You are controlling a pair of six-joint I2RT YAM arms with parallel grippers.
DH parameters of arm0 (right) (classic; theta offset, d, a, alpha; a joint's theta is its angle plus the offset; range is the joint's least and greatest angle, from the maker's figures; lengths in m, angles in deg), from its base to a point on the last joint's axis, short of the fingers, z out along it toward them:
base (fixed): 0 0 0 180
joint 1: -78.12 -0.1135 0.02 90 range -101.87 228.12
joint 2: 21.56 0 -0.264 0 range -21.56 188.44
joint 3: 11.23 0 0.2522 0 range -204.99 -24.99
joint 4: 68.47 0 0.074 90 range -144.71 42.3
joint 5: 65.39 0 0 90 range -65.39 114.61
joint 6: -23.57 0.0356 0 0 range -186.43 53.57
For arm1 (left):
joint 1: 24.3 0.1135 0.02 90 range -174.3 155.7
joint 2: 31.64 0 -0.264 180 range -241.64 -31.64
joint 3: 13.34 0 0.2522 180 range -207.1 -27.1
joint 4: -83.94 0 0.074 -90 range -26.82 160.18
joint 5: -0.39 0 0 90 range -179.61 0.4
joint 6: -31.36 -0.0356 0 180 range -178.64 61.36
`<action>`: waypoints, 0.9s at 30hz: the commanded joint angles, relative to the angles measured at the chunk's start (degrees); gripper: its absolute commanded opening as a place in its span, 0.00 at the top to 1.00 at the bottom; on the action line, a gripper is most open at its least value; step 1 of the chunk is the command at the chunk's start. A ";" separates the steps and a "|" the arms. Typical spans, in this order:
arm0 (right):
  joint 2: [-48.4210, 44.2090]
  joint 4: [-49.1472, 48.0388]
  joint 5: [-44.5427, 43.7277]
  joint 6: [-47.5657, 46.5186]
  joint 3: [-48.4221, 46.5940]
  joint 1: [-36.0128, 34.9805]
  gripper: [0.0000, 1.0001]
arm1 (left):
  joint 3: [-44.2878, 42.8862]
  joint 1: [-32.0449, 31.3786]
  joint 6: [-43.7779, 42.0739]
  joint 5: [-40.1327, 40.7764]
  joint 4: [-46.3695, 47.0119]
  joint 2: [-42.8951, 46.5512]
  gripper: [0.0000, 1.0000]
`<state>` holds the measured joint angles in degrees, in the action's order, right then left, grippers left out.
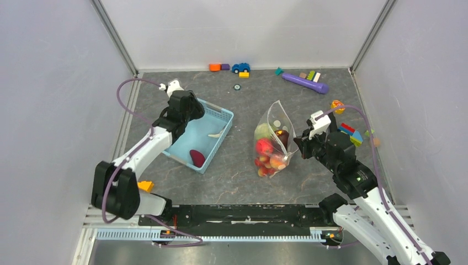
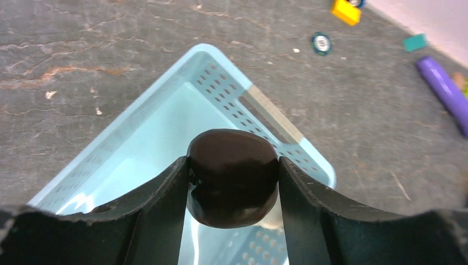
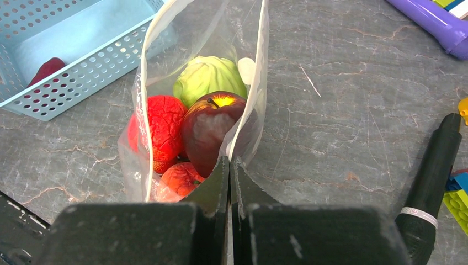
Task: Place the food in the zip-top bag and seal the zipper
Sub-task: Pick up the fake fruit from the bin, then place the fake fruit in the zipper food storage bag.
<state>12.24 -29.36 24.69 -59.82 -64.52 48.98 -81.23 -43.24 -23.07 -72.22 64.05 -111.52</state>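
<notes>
My left gripper [image 2: 233, 163] is shut on a dark maroon round piece of food [image 2: 232, 185], held above the light blue basket [image 2: 165, 110]. In the top view that left gripper [image 1: 190, 113] hangs over the basket's far corner. The zip-top bag [image 1: 274, 124] stands in the middle with its mouth open, and red and orange food [image 1: 267, 157] lies inside it. My right gripper [image 3: 229, 163] is shut on the bag's near rim. Through the mouth I see a green cabbage [image 3: 209, 77], a red apple [image 3: 208, 130] and a red berry [image 3: 163, 124]. The zipper [image 3: 144, 99] is unsealed.
A magenta piece [image 1: 197, 158] and a pale item [image 1: 216, 133] lie in the basket [image 1: 221, 118]. A toy car [image 1: 240, 67], blocks and a purple cylinder [image 1: 305, 83] line the back wall. Coloured blocks [image 1: 349, 132] sit right of the right arm. A yellow block [image 1: 145, 186] lies by the left base.
</notes>
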 commanded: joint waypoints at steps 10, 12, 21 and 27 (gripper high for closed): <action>0.49 -1.87 1.67 1.96 -3.37 -0.12 1.00 | -8.65 -19.05 -3.63 -15.18 4.78 8.58 0.98; 0.46 -1.88 2.02 2.00 -3.36 -0.12 1.00 | -10.27 -22.72 -4.87 -18.58 6.69 8.19 0.98; -0.84 -1.72 4.11 1.58 -3.27 -0.11 1.00 | -17.72 -32.08 -9.47 -28.34 10.53 1.59 0.98; -2.28 -2.20 3.68 1.26 -3.23 -0.12 1.00 | -24.02 -36.06 -14.04 -27.56 4.77 -5.09 0.98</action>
<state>11.26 -29.38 27.84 -58.34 -65.07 48.98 -100.47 -77.43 -31.57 -99.04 71.50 -113.50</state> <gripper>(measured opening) 0.009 0.622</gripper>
